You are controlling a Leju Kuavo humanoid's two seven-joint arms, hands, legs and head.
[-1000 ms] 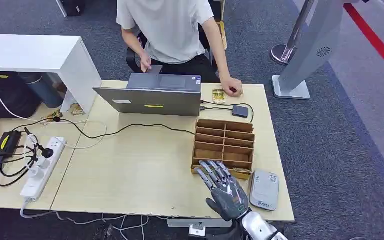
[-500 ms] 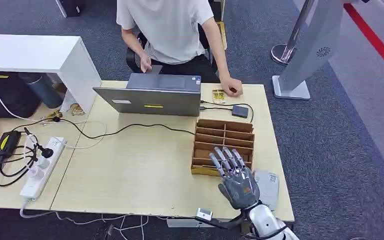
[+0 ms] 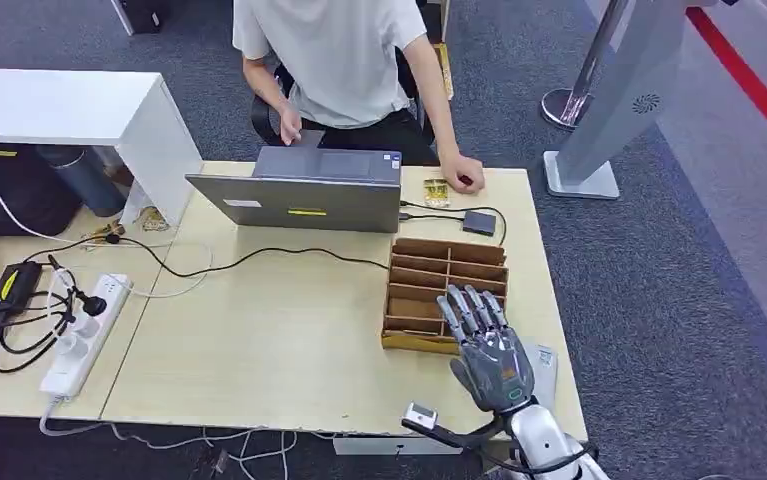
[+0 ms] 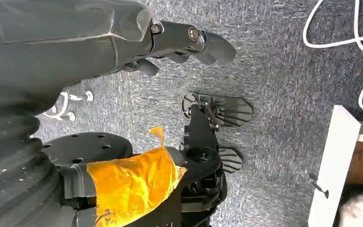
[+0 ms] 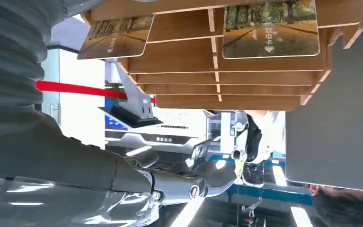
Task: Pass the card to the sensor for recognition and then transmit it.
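My right hand (image 3: pixel 487 350) hovers with fingers spread and nothing in it over the near right corner of the wooden card rack (image 3: pixel 448 262). It partly hides a grey reader device (image 3: pixel 546 362) lying at the table's near right edge. In the right wrist view two cards with a tree-lined path picture, one (image 5: pixel 270 28) and another (image 5: pixel 115 30), stand in the rack's (image 5: pixel 217 71) slots, beyond my thumb (image 5: pixel 189 185). My left hand (image 4: pixel 170 38) hangs beside my body over the carpet, holding nothing.
A person sits behind the grey laptop (image 3: pixel 309 200), one hand (image 3: pixel 462 172) resting by a small card (image 3: pixel 436 191) on the table's far side. A dark little box (image 3: pixel 478 222) is cabled to the laptop. Power strip (image 3: pixel 84 335) and cables lie at the left.
My right hand has moved right and away from me, from left of the grey reader to over the rack's near right corner, now covering most of the reader.
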